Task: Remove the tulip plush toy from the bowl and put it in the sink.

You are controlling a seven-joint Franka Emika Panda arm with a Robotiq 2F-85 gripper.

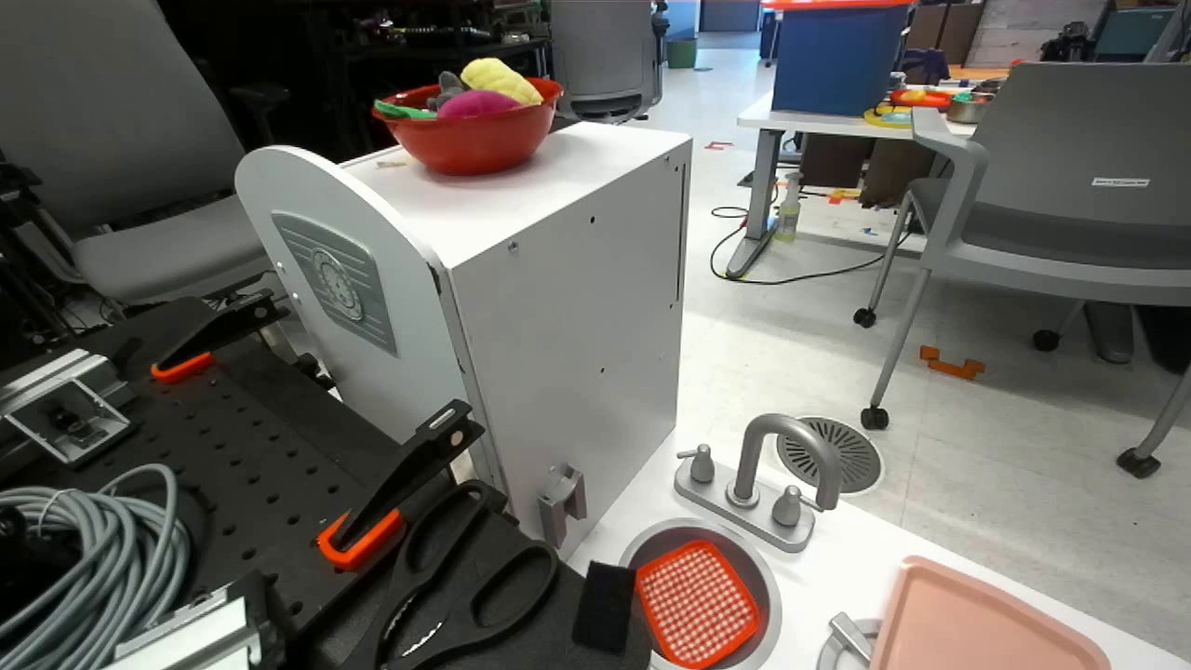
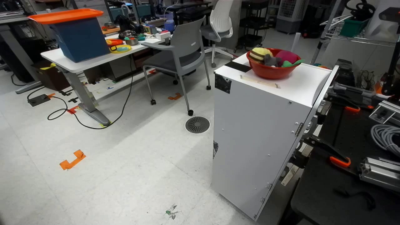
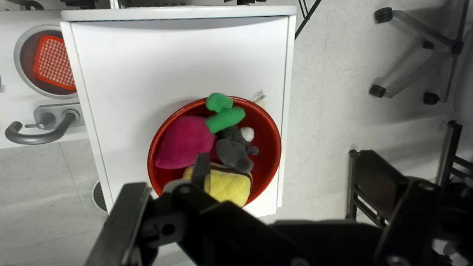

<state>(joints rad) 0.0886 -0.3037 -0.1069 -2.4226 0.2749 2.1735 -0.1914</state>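
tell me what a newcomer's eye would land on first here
Probably the glossy red bowl on top of the white cabinet, with the magenta tulip plush toy, a yellow toy and a grey toy crowded inside. Next might come the orange-red gridded tray sitting in the round grey sink, lower down beside the cabinet. In the wrist view, the dark, open jaws hide part of the bowl's rim.
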